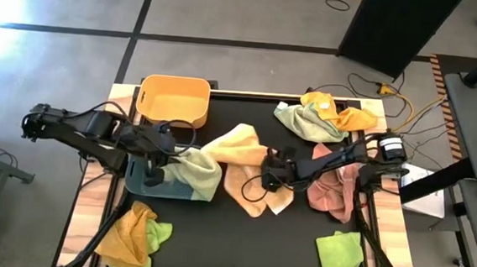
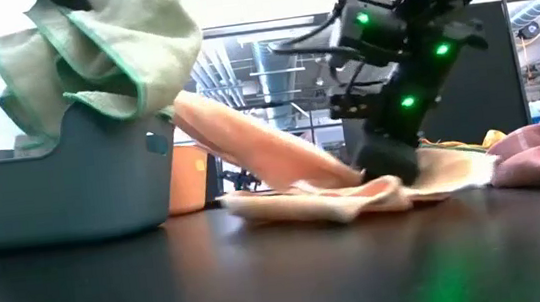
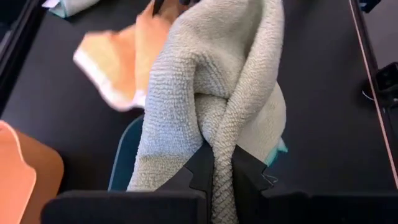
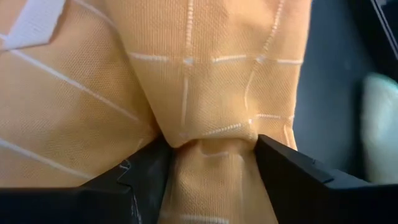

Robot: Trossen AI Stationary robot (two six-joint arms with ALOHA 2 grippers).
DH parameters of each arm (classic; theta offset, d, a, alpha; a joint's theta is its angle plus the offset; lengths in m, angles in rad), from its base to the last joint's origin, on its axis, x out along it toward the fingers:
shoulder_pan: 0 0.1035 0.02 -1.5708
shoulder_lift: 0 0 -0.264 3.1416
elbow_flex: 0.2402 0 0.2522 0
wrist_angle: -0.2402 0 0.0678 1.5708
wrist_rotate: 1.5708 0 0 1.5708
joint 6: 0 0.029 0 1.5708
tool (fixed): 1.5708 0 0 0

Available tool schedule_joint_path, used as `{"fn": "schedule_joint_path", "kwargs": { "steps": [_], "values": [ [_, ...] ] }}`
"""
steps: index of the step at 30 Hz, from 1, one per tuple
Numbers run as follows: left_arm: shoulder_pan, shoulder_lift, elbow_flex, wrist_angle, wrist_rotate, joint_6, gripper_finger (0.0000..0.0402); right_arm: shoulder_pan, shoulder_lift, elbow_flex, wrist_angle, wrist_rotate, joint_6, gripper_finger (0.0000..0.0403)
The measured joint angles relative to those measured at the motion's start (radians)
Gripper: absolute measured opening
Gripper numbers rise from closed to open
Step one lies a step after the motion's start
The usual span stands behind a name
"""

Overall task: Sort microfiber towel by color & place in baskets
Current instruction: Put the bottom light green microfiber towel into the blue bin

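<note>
The dark blue-grey basket (image 1: 138, 179) sits left of centre, with the yellow-orange basket (image 1: 173, 99) behind it. My left gripper (image 1: 157, 160) hovers over the blue-grey basket (image 2: 62, 183), shut on a pale green towel (image 1: 195, 171) that drapes over its rim. My right gripper (image 1: 271, 173) is at the table's middle, low, shut on an orange towel (image 1: 248, 180). That towel (image 2: 303, 180) lies mostly on the table, and one part slants up toward the blue-grey basket. My left gripper pinches a bunched fold of the pale green towel (image 3: 222, 180) between its two fingers (image 3: 202, 171), coming from above. The towel (image 2: 108, 47) is partly raised above the blue-grey basket and spills over its rim (image 3: 121, 162). My right gripper pinches a gathered bunch of the orange towel (image 4: 211, 158) between its two fingers (image 4: 146, 174), with several layers puckered together. It comes from above, down at the table top. The rest of the towel lies spread on the table (image 2: 355, 194).
A green and yellow towel pile (image 1: 324, 116) lies at the far right. A pink towel (image 1: 335, 191) sits right of my right gripper. A green towel (image 1: 339, 254) is near right, and an orange and green pile (image 1: 134, 236) near left.
</note>
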State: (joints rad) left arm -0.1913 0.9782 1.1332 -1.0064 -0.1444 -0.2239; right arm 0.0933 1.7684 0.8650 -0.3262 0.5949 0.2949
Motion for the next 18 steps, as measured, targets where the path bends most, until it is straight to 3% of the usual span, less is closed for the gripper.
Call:
{"fn": "schedule_joint_path", "kwargs": {
  "steps": [8, 18],
  "values": [
    [0.000, -0.101, 0.000, -0.111, -0.001, -0.053, 0.0016, 0.004, -0.163, -0.013, -0.363, -0.016, 0.107, 0.0239],
    [0.000, -0.175, -0.065, -0.118, 0.076, -0.165, 0.0005, 0.007, -0.323, -0.017, -0.286, 0.000, 0.078, 0.0252]
  ]
}}
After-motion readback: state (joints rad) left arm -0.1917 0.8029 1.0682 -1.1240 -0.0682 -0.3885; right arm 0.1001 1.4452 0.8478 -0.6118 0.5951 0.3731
